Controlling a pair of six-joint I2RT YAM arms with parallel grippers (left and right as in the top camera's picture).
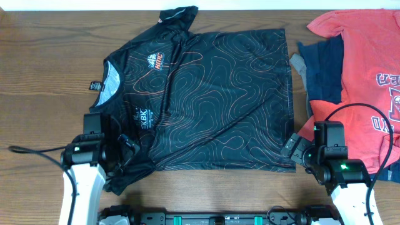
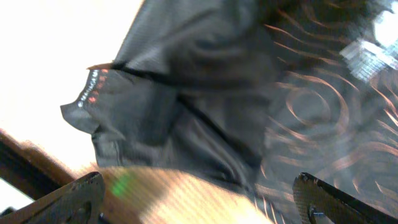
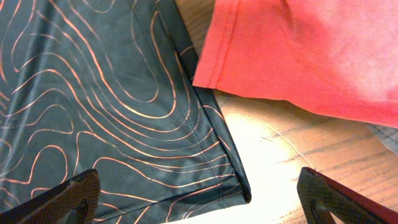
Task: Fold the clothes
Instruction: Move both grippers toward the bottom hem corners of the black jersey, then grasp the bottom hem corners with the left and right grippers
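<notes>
The black T-shirt (image 1: 206,94) with thin orange contour lines lies spread flat on the wooden table, collar to the left, hem to the right. My left gripper (image 1: 122,150) is open, above the near sleeve (image 2: 186,112) at the shirt's lower left. My right gripper (image 1: 294,149) is open, over the shirt's near hem corner (image 3: 230,180). Both sets of jaws are wide apart and hold nothing. The left wrist view is blurred.
A red T-shirt with letter print (image 1: 369,69) lies at the right, its edge (image 3: 298,56) close to the black shirt's hem corner. A navy blue garment (image 1: 322,65) lies partly under it. A cable (image 1: 31,150) trails at the left.
</notes>
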